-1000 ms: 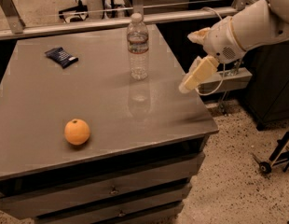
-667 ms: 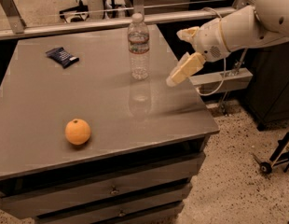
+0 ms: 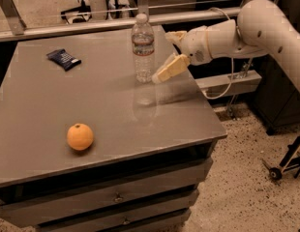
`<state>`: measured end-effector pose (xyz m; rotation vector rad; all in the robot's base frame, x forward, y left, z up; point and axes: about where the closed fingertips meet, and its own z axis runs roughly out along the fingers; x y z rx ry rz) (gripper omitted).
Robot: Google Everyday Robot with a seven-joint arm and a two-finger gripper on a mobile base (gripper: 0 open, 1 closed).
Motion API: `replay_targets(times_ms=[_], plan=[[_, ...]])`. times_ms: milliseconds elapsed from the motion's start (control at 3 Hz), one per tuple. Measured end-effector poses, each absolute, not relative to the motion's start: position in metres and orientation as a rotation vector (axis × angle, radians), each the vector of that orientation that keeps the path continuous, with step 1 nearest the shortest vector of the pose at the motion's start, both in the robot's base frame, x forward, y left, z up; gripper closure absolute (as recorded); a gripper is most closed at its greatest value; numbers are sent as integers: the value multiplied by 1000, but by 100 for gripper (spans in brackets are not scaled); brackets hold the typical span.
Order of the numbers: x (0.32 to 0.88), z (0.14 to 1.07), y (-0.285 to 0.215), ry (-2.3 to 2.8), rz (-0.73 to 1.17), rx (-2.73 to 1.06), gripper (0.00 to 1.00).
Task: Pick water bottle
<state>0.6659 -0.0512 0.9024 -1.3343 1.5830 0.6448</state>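
Note:
The water bottle (image 3: 142, 50) is clear and ribbed with a white cap and a thin label band. It stands upright on the grey table (image 3: 53, 110), toward the back right. My gripper (image 3: 163, 57) is just right of the bottle at about its mid height, on a white arm reaching in from the right. Its fingers are open, one finger (image 3: 169, 69) low beside the bottle's base and the other higher behind. It holds nothing and I cannot tell whether it touches the bottle.
An orange (image 3: 80, 137) lies near the table's front left. A dark blue packet (image 3: 64, 59) lies at the back left. The table has drawers (image 3: 116, 197) below. A metal rail runs behind, and a cable hangs at the right.
My gripper has moved left across the table's right side, from well clear of the bottle to right beside it. The bottle, orange and packet have not moved.

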Motion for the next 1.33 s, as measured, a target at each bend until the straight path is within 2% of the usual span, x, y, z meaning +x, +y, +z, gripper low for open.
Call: replay_targets(times_ms=[667, 1000, 1333], plan=[[680, 888, -3, 1501, 811, -1261, 4], [682, 887, 8, 1473, 853, -1229, 34], [689, 903, -3, 1441, 835, -1188, 65]])
